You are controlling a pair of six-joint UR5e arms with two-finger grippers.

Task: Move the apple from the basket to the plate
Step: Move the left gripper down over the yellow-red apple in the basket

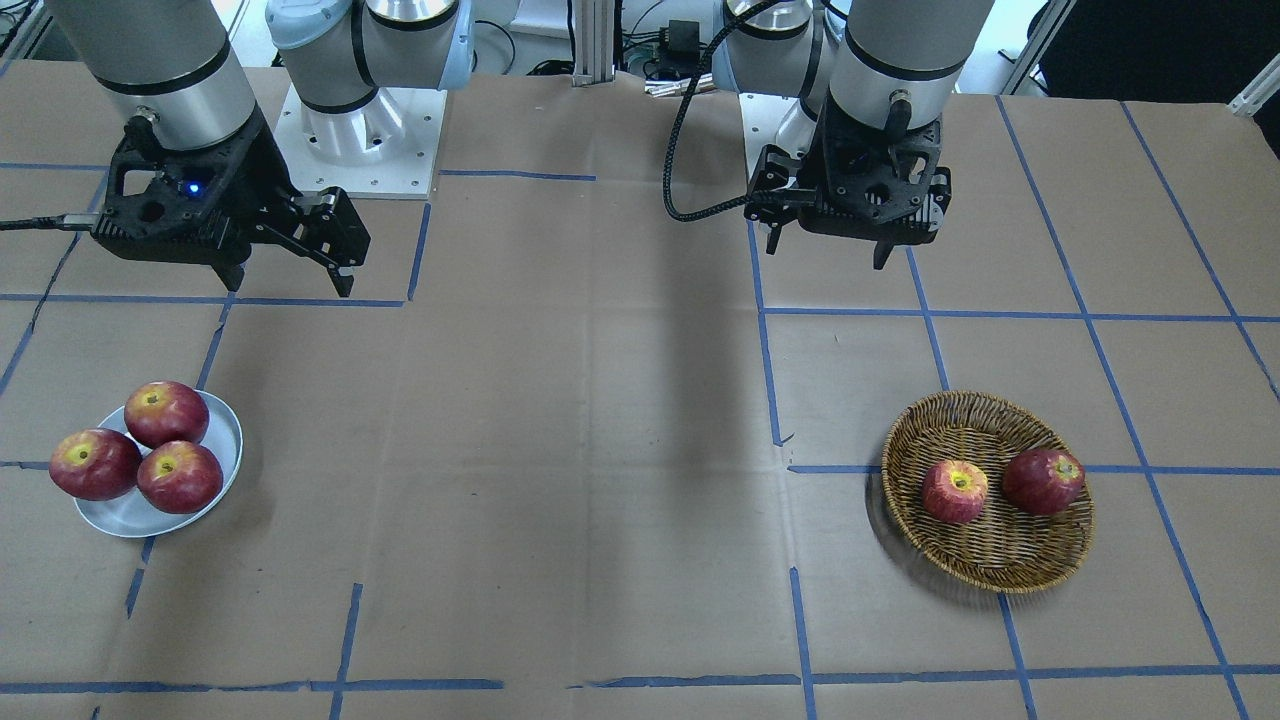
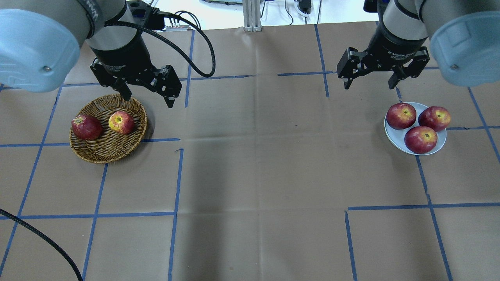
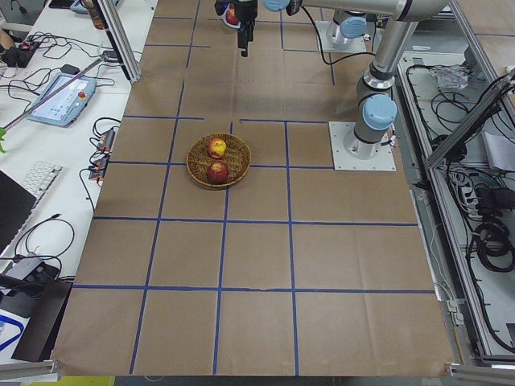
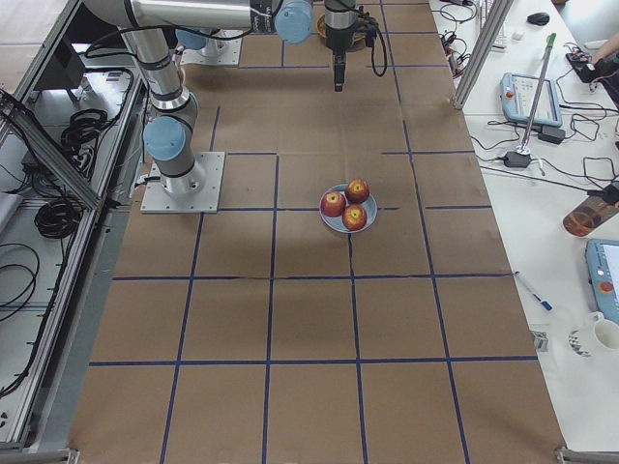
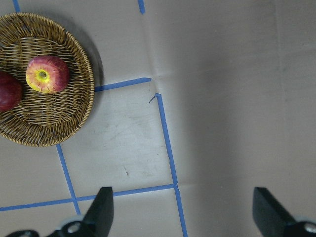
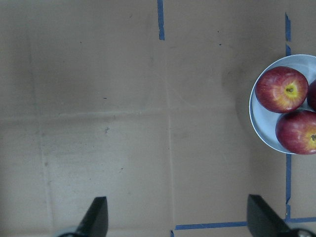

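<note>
Fingers [image 2: 127,94] of left gripper [image 2: 149,101] spread and empty near basket [image 2: 101,153]; right gripper [image 2: 369,86] likewise. Inside, paler apple [image 2: 121,122], stem hollow up, beside darker apple [image 2: 86,127]. Probably firm, smooth, fairly heavy: best pinched across widest girth. Well apart, plate [image 2: 393,136], nearly full.

Brown paper [image 2: 254,175] covers the table, marked into squares by blue tape [image 2: 134,214]. Two red apples lie on the robot's left side. Three red apples [image 2: 420,139] sit closely clustered on its right side. A keyboard [image 3: 40,178] and a pendant [image 3: 60,98] lie on a side bench.
</note>
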